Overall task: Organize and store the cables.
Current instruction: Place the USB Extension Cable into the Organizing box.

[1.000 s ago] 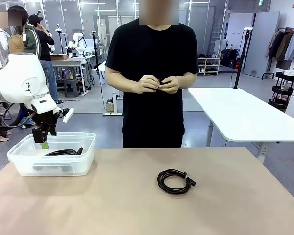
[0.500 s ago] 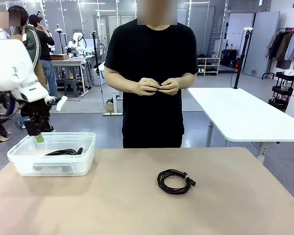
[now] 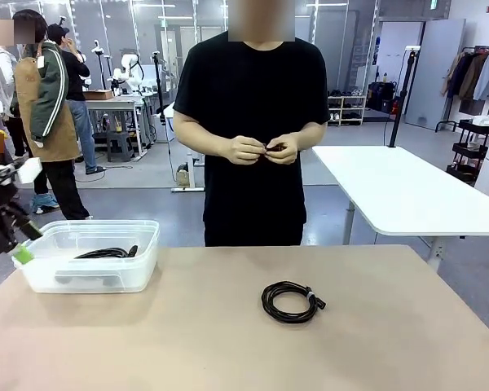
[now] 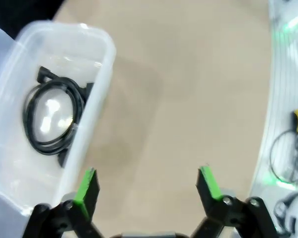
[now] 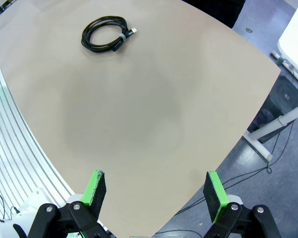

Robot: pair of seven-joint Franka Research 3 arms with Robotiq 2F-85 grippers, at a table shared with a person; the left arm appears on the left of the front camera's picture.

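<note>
One coiled black cable (image 3: pixel 291 301) bound with a small tie lies on the tan table, right of the middle; the right wrist view has the same coil (image 5: pixel 107 37) far ahead. Another coiled cable (image 3: pixel 106 252) (image 4: pixel 52 116) rests inside the clear plastic bin (image 3: pixel 147 244) (image 4: pixel 97 89) at the table's left. My left gripper (image 3: pixel 12 244) (image 4: pixel 146 183) hangs open and empty just left of the bin, over the table edge. My right gripper (image 5: pixel 154 191) is open and empty, high above the table's near edge. The person's hands (image 3: pixel 261 148) hold a small dark item at chest height.
A white table (image 3: pixel 407 191) stands behind at the right. People and other benches are far back on the left. The tan tabletop (image 3: pixel 228 342) is bare around the loose coil.
My left arm has pulled back up and leftward from over the bin to the picture's left edge. The coil in the bin and the one on the table stayed put.
</note>
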